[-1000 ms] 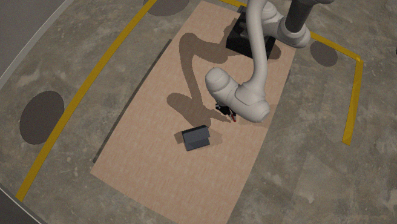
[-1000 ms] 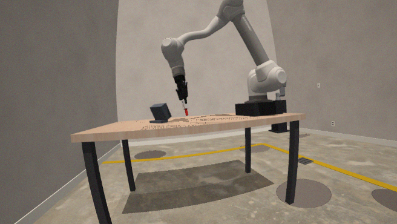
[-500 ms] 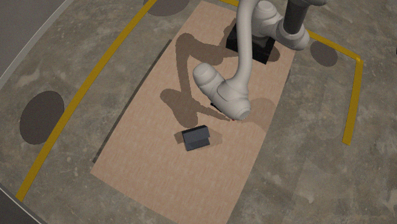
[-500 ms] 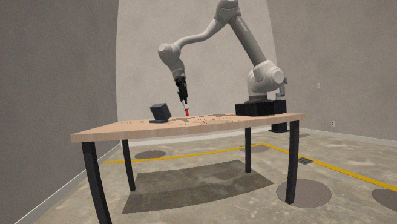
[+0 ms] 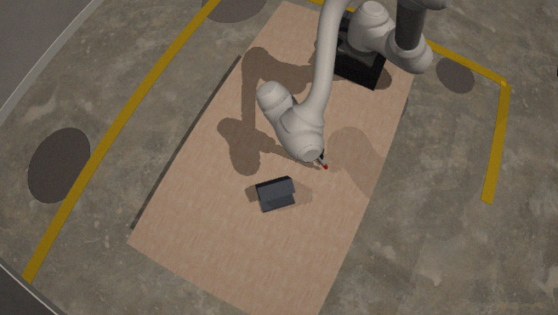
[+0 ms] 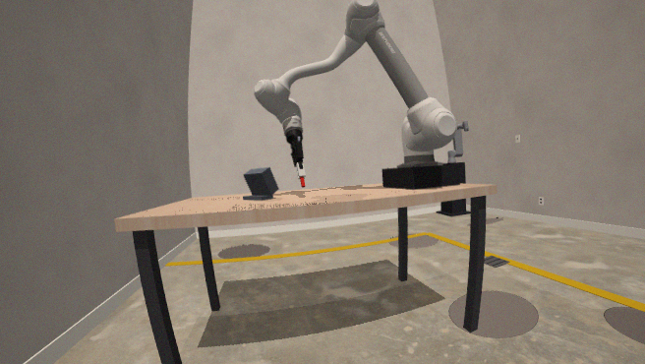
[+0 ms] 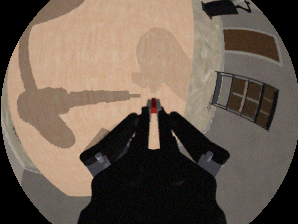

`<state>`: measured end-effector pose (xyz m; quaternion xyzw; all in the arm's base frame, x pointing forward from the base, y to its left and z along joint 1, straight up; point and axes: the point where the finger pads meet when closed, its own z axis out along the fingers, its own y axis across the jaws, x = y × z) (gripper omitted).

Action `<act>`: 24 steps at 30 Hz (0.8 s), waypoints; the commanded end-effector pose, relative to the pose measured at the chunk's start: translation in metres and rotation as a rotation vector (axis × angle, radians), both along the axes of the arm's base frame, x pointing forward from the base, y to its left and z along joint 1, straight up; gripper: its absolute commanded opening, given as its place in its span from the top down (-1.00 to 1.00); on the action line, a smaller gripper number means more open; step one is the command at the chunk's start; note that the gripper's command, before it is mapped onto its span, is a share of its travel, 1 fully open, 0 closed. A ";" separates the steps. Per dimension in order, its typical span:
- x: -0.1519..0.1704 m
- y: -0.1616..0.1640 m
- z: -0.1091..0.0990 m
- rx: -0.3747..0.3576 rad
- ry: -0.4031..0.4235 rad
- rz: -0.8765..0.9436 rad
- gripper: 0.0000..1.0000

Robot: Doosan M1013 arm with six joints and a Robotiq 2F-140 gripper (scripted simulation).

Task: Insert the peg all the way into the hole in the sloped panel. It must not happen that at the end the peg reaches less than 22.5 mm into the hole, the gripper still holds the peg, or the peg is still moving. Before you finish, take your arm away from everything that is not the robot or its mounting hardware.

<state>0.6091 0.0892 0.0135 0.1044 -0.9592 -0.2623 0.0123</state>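
Pincer point(image 6: 300, 172): clenched on the peg point(image 6: 302, 179), gripping its upper end so the red tip stays free to lead into the hole.
Peg position: above the bench point(image 6: 206, 212), beside the sloped panel point(image 6: 261, 183) and apart from it, tilted, tip down.
Sloped panel: resting on the bench, between my pincer and the bench's far end from my base; its hole is not discernible.
Judgement: insertion not begun; I must align the peg's tilt with the slope first.
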 end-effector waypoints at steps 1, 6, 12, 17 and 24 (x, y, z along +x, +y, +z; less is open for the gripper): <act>-0.001 -0.009 -0.002 0.011 0.008 -0.022 1.00; 0.001 -0.016 -0.001 0.052 0.014 -0.075 1.00; 0.004 -0.025 0.000 0.101 0.019 -0.140 1.00; 0.006 -0.032 0.002 0.133 0.020 -0.183 1.00; 0.011 -0.043 0.004 0.181 0.020 -0.248 1.00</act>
